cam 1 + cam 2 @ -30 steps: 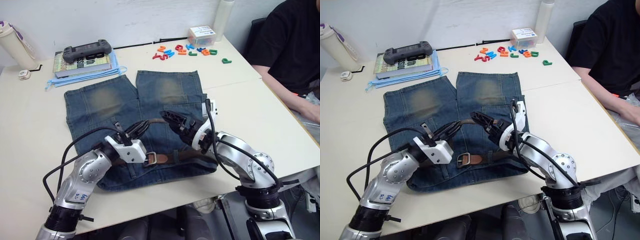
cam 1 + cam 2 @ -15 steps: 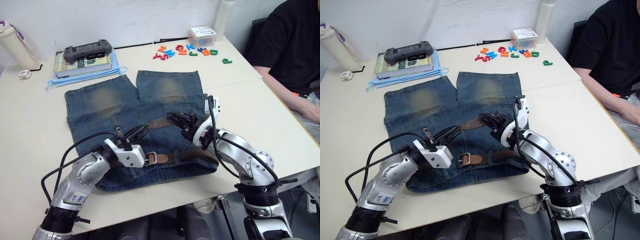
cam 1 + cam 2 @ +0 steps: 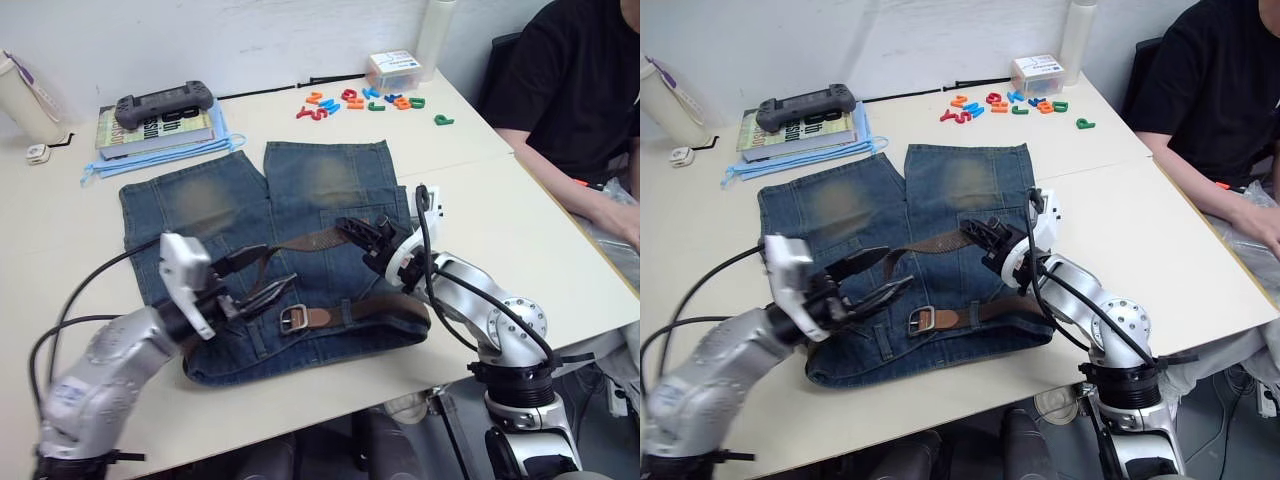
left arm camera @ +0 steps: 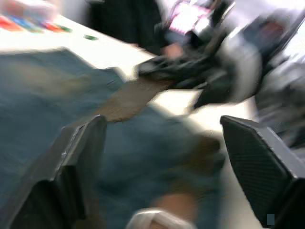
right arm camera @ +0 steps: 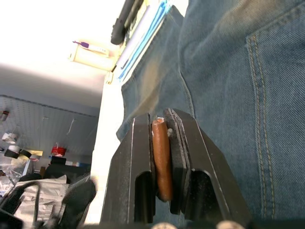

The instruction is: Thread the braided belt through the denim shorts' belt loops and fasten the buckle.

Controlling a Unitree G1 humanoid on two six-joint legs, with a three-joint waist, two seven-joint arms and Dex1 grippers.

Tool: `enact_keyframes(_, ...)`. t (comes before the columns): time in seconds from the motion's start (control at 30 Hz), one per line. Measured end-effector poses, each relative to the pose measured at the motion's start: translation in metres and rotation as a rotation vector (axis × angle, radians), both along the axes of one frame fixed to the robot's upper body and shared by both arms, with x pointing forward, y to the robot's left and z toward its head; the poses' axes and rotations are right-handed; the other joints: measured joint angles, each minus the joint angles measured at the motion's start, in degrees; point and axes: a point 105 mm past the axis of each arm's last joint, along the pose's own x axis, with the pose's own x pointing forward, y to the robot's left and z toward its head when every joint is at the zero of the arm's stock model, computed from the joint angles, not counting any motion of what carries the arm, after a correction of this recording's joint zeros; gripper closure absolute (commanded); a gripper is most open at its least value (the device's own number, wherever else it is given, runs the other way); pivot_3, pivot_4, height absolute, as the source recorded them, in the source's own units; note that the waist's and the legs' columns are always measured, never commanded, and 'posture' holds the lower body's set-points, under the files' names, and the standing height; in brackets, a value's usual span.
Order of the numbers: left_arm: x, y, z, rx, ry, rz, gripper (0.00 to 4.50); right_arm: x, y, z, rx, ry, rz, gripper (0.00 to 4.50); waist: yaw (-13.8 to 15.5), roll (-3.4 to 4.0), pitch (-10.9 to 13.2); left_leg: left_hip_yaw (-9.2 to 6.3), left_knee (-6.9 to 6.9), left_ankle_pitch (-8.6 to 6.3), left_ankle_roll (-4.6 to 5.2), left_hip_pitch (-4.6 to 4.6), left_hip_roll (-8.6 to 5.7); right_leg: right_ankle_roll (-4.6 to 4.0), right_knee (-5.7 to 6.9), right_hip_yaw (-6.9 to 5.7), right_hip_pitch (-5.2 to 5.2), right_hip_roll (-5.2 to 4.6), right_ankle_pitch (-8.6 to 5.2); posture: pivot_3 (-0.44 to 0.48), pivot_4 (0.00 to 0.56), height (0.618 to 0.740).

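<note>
The denim shorts (image 3: 200, 205) lie flat on the table, legs pointing away from me. Across them runs the braided belt (image 3: 312, 240). It curves round at the right and comes back along the waistband to the silver buckle (image 3: 292, 318) on its tan end. My right gripper (image 3: 352, 232) is shut on the belt's other tan end (image 5: 162, 157), just above the right leg. My left gripper (image 3: 258, 276) hovers open left of the buckle, holding nothing, its fingers (image 4: 71, 176) spread wide. I can make out belt loops.
At the back left a game controller (image 3: 165, 100) rests on a book over blue masks, with a white bottle (image 3: 22, 95) beside them. Coloured letters (image 3: 360, 100) and a small box (image 3: 392, 70) sit at the back. A person in black (image 3: 570, 90) sits at the right.
My right gripper has shut on the belt's tan end. My left gripper has let go of the belt, opened wide and pulled back to the left. The camera has shifted slightly.
</note>
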Motion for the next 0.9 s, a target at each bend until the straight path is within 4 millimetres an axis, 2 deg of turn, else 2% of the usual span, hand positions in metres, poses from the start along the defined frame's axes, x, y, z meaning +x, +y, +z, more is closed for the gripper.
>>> enact_keyframes(0.1, -0.002, 0.000, 0.011, -0.261, 0.197, -0.030, 0.25, 0.002, 0.002, 0.000, -0.002, -0.005, 0.003, 4.50, 0.1, 0.00, 0.0, 0.00, 0.08, 0.00, 0.00, 0.00, -0.01, 0.00, -0.04, -0.01, 0.02, 0.00, 0.00, 0.000, 0.150, 0.730)
enact_keyframes(0.17, 0.008, 0.004, 0.009, -0.420, 0.320, 0.038, 0.25, 0.002, 0.005, 0.001, -0.002, -0.013, 0.015, 4.50, 0.3, 0.02, 0.0, 0.08, 0.07, 0.00, 0.00, 0.09, -0.05, 0.00, -0.06, 0.06, 0.04, -0.01, 0.00, 0.000, 0.150, 0.730)
enact_keyframes(0.2, 0.012, 0.005, 0.004, -0.454, 0.365, 0.061, 0.25, 0.002, 0.005, 0.001, -0.003, -0.016, 0.016, 4.50, 0.3, 0.01, 0.0, 0.09, 0.08, 0.00, 0.00, 0.09, -0.04, 0.00, -0.05, 0.07, 0.04, 0.00, 0.00, 0.000, 0.150, 0.730)
enact_keyframes(0.3, 0.031, 0.002, -0.034, -0.552, 0.613, 0.201, 0.25, 0.001, 0.006, 0.003, -0.014, -0.024, 0.025, 4.50, 0.3, 0.00, 0.0, 0.19, 0.08, 0.00, 0.00, 0.13, -0.05, 0.00, -0.05, 0.14, 0.04, 0.01, 0.00, 0.000, 0.150, 0.730)
enact_keyframes(0.37, 0.035, -0.004, -0.045, -0.615, 0.704, 0.238, 0.25, 0.000, 0.007, 0.004, -0.018, -0.029, 0.031, 4.50, 0.3, -0.01, 0.0, 0.22, 0.09, 0.00, 0.00, 0.13, -0.06, 0.00, -0.06, 0.17, 0.03, 0.01, 0.00, 0.000, 0.150, 0.730)
enact_keyframes(0.6, 0.034, -0.022, -0.044, -0.735, 0.806, 0.256, 0.25, -0.004, 0.009, 0.009, -0.018, -0.047, 0.042, 4.50, 0.4, -0.04, -0.1, 0.31, 0.11, 0.00, -0.01, 0.14, -0.04, 0.00, -0.07, 0.25, 0.02, 0.02, 0.00, 0.000, 0.150, 0.730)
enact_keyframes(0.9, 0.034, -0.020, -0.039, -0.787, 0.803, 0.267, 0.25, -0.007, 0.012, 0.008, -0.015, -0.039, 0.065, 4.50, 0.4, -0.04, -0.1, 0.37, 0.10, 0.00, -0.01, 0.16, -0.04, 0.00, -0.07, 0.29, 0.02, 0.03, 0.00, 0.000, 0.150, 0.730)
